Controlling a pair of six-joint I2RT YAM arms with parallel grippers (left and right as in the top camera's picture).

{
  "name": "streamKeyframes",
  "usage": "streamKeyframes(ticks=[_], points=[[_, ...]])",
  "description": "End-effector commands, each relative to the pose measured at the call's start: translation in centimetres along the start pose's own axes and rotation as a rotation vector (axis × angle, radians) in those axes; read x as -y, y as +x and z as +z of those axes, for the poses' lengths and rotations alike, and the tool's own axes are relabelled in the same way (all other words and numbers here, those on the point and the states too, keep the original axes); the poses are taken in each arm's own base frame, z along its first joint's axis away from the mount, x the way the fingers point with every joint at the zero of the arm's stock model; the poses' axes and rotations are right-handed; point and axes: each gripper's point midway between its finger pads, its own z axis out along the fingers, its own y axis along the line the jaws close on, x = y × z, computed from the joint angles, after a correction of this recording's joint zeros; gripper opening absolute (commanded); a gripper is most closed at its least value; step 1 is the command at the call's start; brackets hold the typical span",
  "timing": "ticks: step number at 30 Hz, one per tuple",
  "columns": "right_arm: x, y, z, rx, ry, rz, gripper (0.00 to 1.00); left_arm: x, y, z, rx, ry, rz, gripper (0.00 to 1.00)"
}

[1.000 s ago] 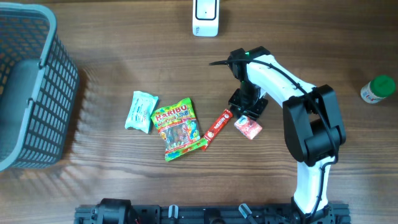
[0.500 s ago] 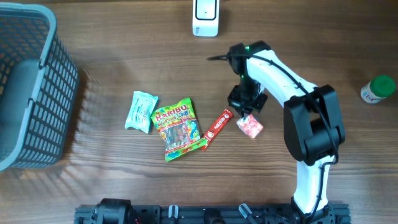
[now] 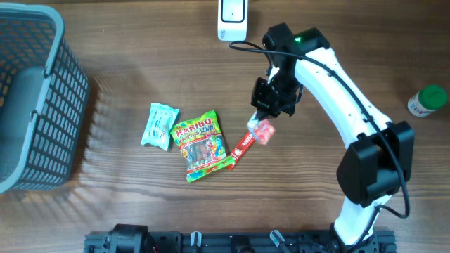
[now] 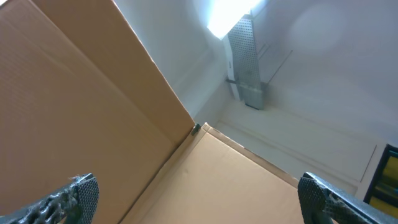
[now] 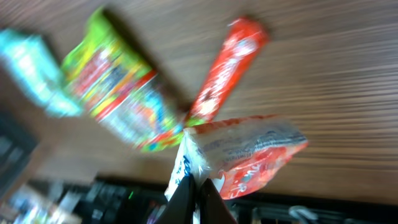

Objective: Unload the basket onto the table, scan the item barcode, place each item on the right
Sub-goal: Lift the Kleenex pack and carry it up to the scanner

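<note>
The small red-and-white packet (image 3: 261, 131) is pinched by one edge in my right gripper (image 3: 264, 120), whose fingers are clamped tight on the crimped seam. From overhead it hangs below my wrist, over the upper end of the red snack bar (image 3: 242, 145), near the middle of the wooden table (image 3: 140, 56). My right wrist camera is blurred, but it shows the packet (image 5: 249, 155) spreading out from my closed right fingertips (image 5: 196, 199), red print on one side and clear wrapper on the other. It covers the near end of the bar (image 5: 227, 68); I cannot tell whether the two touch.

To the left of the bar lies the Haribo bag (image 3: 200, 145), flat on the wood with its lower corner just beside the bar. Further left sits a pale green sachet (image 3: 159, 126), close to the bag. The white scanner (image 3: 232, 20) stands at the far edge of the table, well apart from the packet and beyond my right arm. A grey mesh basket (image 3: 63, 105) fills the left side, and a green-capped bottle (image 3: 427, 100) lies at the right edge.

My left gripper (image 4: 199, 199) is spread wide and holds nothing; its camera sees only brown cardboard and a pale wall with a bright light.
</note>
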Motion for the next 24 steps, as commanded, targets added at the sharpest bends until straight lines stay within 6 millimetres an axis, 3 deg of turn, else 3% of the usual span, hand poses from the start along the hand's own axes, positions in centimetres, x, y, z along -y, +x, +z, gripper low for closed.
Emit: streamKeyframes(ticks=[1,9,14,17,21,24], points=[[-5.6,3.3,-1.9,-0.160,-0.340,-0.190,0.04,-0.2,-0.3,-0.3,0.011,-0.001,0.001,1.00],[-10.8,4.6,-5.0,-0.243,-0.674,-0.300,0.04,-0.2,-0.3,-0.3,0.011,-0.001,0.001,1.00],[-10.9,4.5,-5.0,-0.237,-0.678,-0.307,0.04,-0.2,-0.3,-0.3,0.011,-0.001,0.001,1.00],[-9.6,3.0,-3.7,-0.159,-0.566,-0.293,0.04,-0.2,-0.3,-0.3,0.010,-0.001,0.001,1.00],[-4.0,-1.3,-0.6,0.073,-0.146,-0.098,0.04,-0.2,-0.1,-0.3,0.006,-0.001,0.005,1.00],[-2.6,-3.8,-0.4,0.237,-0.008,-0.011,0.04,-0.2,0.1,-0.3,-0.001,-0.002,0.012,1.00]])
